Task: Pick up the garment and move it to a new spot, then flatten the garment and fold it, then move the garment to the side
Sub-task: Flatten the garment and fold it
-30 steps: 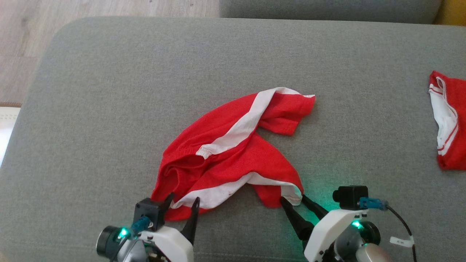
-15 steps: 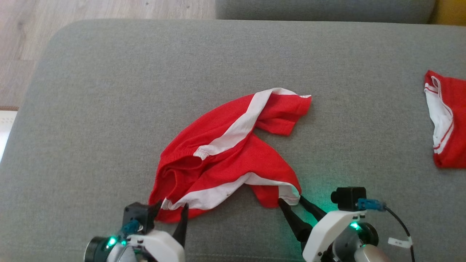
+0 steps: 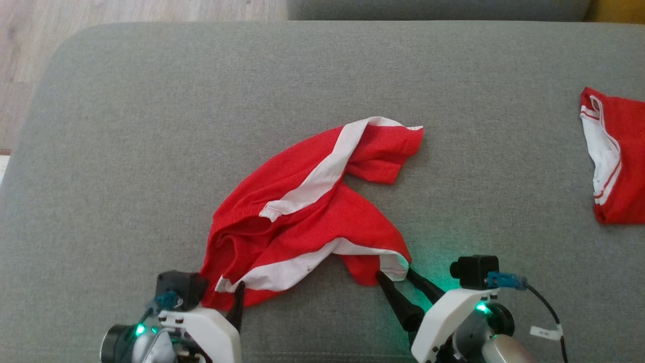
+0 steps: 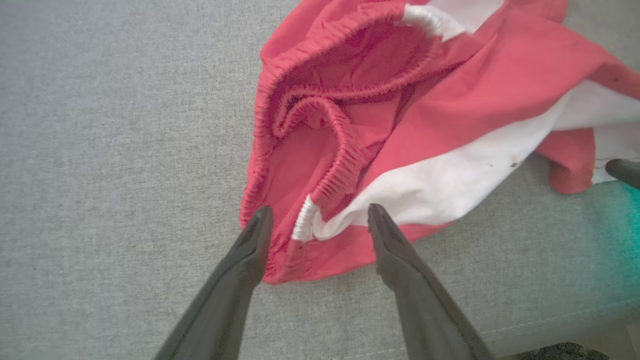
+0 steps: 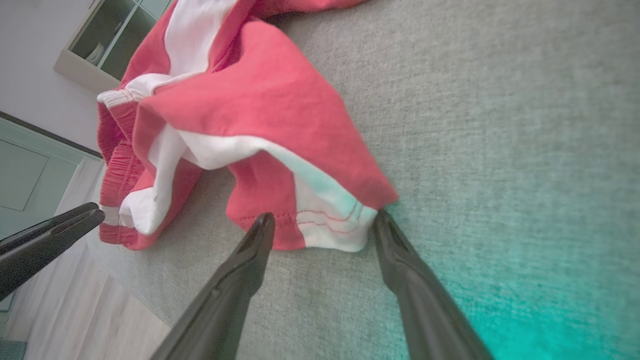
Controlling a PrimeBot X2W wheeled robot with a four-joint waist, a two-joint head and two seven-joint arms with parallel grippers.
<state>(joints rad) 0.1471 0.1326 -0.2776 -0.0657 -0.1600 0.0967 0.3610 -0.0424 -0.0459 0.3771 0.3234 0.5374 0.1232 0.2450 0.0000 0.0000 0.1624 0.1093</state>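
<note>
1. Head view: I saw the red shorts (image 3: 312,217) crumpled in the middle of the grey cushion (image 3: 151,126). Another red garment (image 3: 622,161) lay well apart at the right.
2. Left wrist view: the left jaws stood spread astride the elastic waistband (image 4: 345,165).
3. Right wrist view: the right jaws stood spread astride a leg hem (image 5: 325,227), pinching nothing.

Soft matt red-and-white cloth garment (image 3: 312,212); coarse grey woven cushion (image 3: 151,126); smooth dark plastic tool fingers (image 4: 237,285); pale wooden floor (image 3: 126,10).
</note>
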